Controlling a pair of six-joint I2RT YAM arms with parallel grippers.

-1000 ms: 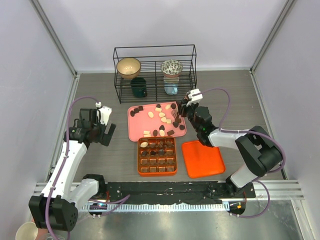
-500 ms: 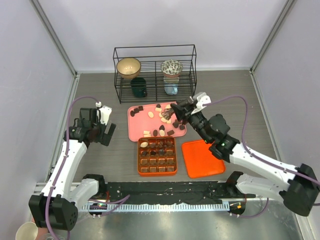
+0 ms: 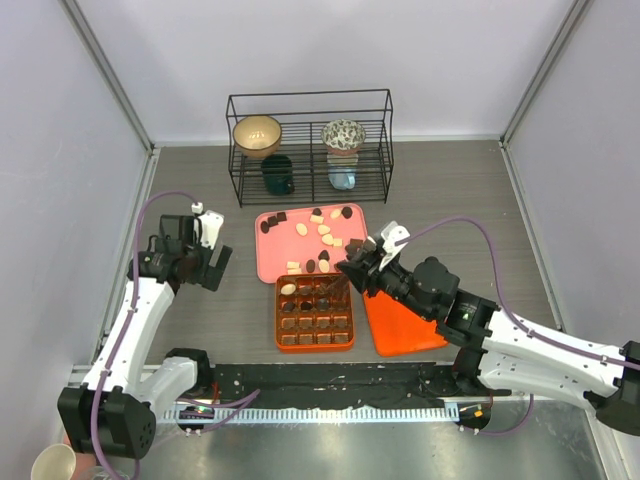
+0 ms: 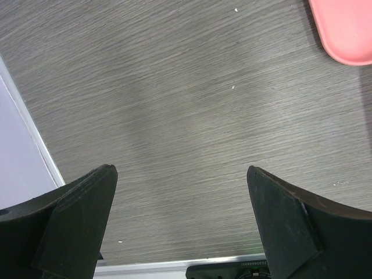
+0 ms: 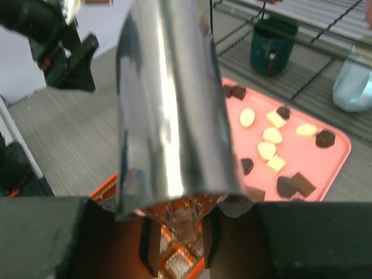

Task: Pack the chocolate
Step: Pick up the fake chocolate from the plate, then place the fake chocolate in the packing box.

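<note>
Loose chocolate (image 3: 302, 229) pieces, dark and cream, lie on the pink tray (image 3: 272, 258). More chocolate fills several cells of the orange gridded box (image 3: 314, 342). My right gripper (image 3: 362, 268) is shut on shiny metal tongs (image 5: 168, 116) and hovers over the box's far right corner. A brown square piece of chocolate (image 5: 186, 224) sits pinched at the tongs' tip above the box cells (image 5: 180, 264). Cream and dark chocolate (image 5: 272, 135) shows beyond on the pink tray (image 5: 325, 163). My left gripper (image 3: 205, 262) hangs open over bare table, left of the tray, with nothing between its fingers (image 4: 75, 209).
An orange lid (image 3: 403, 318) lies flat right of the box, under my right arm. A black wire rack (image 3: 310, 145) with bowls and cups stands at the back. The tray's corner (image 4: 349, 29) shows in the left wrist view. Side walls close in the table.
My right arm has swung from over the pink tray toward the near side, bringing the tongs up and over the orange box. The left arm has not moved.
</note>
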